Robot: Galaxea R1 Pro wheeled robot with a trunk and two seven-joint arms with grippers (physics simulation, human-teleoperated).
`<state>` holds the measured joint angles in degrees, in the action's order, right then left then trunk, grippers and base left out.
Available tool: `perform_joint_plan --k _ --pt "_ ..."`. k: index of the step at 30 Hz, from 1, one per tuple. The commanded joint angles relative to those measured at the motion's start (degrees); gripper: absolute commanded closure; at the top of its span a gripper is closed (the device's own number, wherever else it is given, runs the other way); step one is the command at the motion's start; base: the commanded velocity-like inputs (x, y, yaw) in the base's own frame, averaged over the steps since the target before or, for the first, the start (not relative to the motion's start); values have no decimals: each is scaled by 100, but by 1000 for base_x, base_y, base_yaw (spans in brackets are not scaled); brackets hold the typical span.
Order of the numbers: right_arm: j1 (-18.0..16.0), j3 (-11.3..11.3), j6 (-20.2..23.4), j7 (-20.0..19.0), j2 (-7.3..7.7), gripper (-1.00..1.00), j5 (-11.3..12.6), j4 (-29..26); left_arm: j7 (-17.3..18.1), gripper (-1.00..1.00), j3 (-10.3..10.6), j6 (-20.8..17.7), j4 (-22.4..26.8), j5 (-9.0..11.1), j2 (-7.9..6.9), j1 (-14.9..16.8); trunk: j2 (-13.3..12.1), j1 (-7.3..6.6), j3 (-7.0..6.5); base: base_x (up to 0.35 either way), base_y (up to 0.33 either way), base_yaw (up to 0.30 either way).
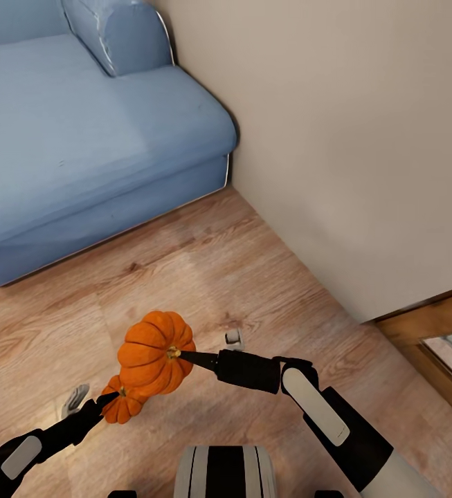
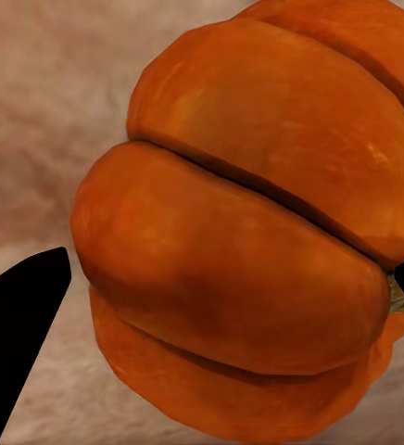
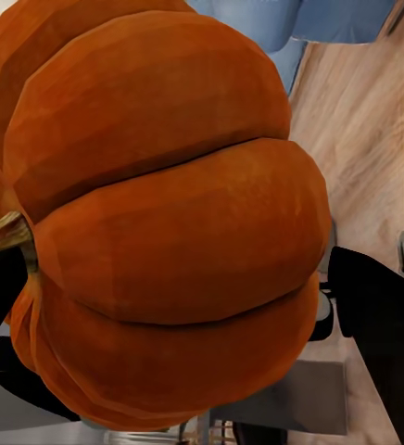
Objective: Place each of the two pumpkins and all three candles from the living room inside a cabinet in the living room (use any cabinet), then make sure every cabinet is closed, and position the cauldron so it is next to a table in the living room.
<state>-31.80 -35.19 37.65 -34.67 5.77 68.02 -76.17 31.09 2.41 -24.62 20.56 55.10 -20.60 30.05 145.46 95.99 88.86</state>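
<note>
Two bright-orange ribbed pumpkins hang above the wooden floor in front of my trunk. My right gripper (image 1: pixel 178 355) is shut on the higher pumpkin (image 1: pixel 155 349), pinching it at the stem end. Its wrist view has that pumpkin (image 3: pixel 165 213) between the two black fingers (image 3: pixel 378 311). Lower and further left, my left gripper (image 1: pixel 117 401) is shut on the other pumpkin (image 1: pixel 123 407), partly hidden behind the first. This pumpkin (image 2: pixel 239 260) sits between dark fingertips (image 2: pixel 21 324) in the left wrist view. The candles, cabinet, cauldron and table are out of view.
A blue sofa (image 1: pixel 80 138) fills the upper left, its front edge running across the floor. A beige wall (image 1: pixel 364 138) closes the right side. At the lower right, a brown wooden edge (image 1: pixel 426 325) frames a pale grey panel. My base (image 1: pixel 226 470) is at the bottom.
</note>
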Motion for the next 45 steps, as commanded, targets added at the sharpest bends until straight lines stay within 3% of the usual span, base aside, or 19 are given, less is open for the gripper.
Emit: perform_joint_plan --k 1,10,13,17,22,25,28,43,45 --pt "-6 -6 23 4 4 100 36 -1 -24 100 30 -25 0 36 -5 1 0 -3 -20 0 0 0" --pt "-10 5 16 -4 15 100 52 -11 119 100 25 -39 -3 49 -68 1 -12 -26 -219 0 0 0" --pt "-10 15 8 -29 46 100 80 51 473 100 0 -42 -30 46 -196 1 -16 -34 -286 0 0 0" --pt "-6 21 6 -72 63 100 102 73 614 100 -29 -47 -57 93 -403 1 -22 -44 -374 0 0 0" --pt "-2 24 -74 -135 273 100 120 82 711 100 -50 -59 -72 126 -586 1 -28 -57 -485 0 0 0" --pt "3 27 -205 -152 488 100 261 88 1023 100 -51 -60 -77 129 -728 -2 -32 -65 -551 0 0 0" --pt "7 29 -242 -154 560 100 396 103 1211 100 -55 -60 -92 132 -854 -13 -36 -73 -618 0 0 0" --pt "16 29 -306 -105 558 100 423 674 1260 100 -54 -98 -12 168 -826 -17 -56 -111 -950 0 0 0" --pt "16 29 -314 -103 557 100 423 690 1391 100 -57 -114 -10 168 -847 -17 -59 -117 -994 0 0 0"
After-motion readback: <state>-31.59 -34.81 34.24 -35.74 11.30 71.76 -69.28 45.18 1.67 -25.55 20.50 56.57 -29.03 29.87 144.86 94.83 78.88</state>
